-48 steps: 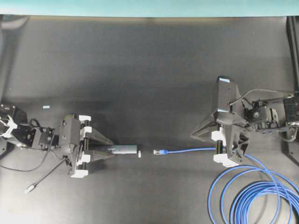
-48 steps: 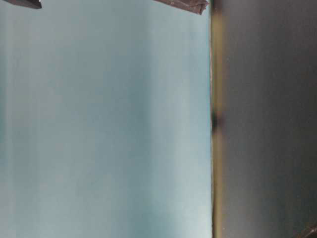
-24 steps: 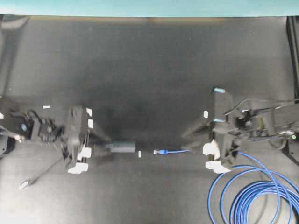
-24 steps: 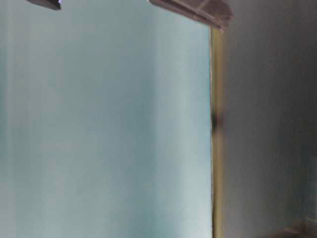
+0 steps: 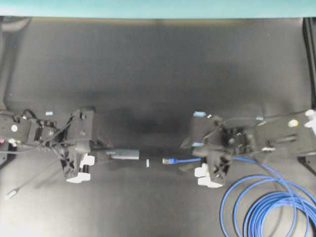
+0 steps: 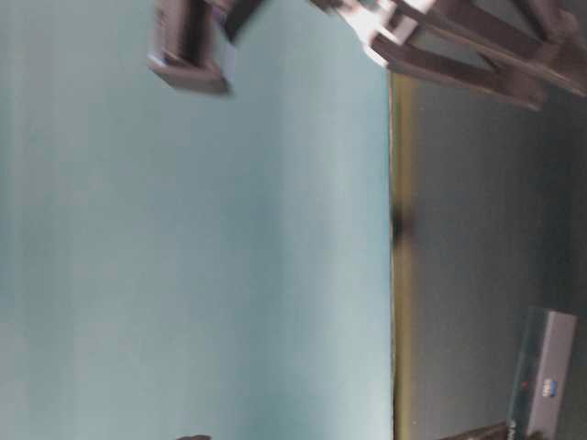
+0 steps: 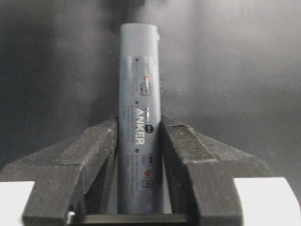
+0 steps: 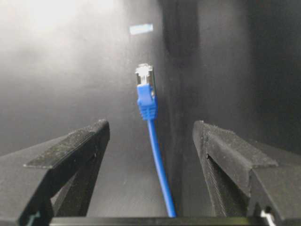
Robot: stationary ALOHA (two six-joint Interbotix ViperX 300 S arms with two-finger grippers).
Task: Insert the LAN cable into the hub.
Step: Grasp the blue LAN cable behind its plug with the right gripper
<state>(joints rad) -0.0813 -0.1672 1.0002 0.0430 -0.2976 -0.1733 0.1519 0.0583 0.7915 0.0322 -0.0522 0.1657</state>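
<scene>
Black matting covers the desk [image 5: 148, 64], and at its 9 o'clock side the left pincer [image 7: 138, 155] is clenched on the hub [image 7: 139, 94], a dark grey Anker bar pointing toward 3 o'clock. Just past the hub's tip lies the LAN cable [image 5: 185, 160] plug, apart from it, while the right pincer [image 8: 150, 141] stands released around the cable without touching, blue loops coiled at 5 o'clock.
</scene>
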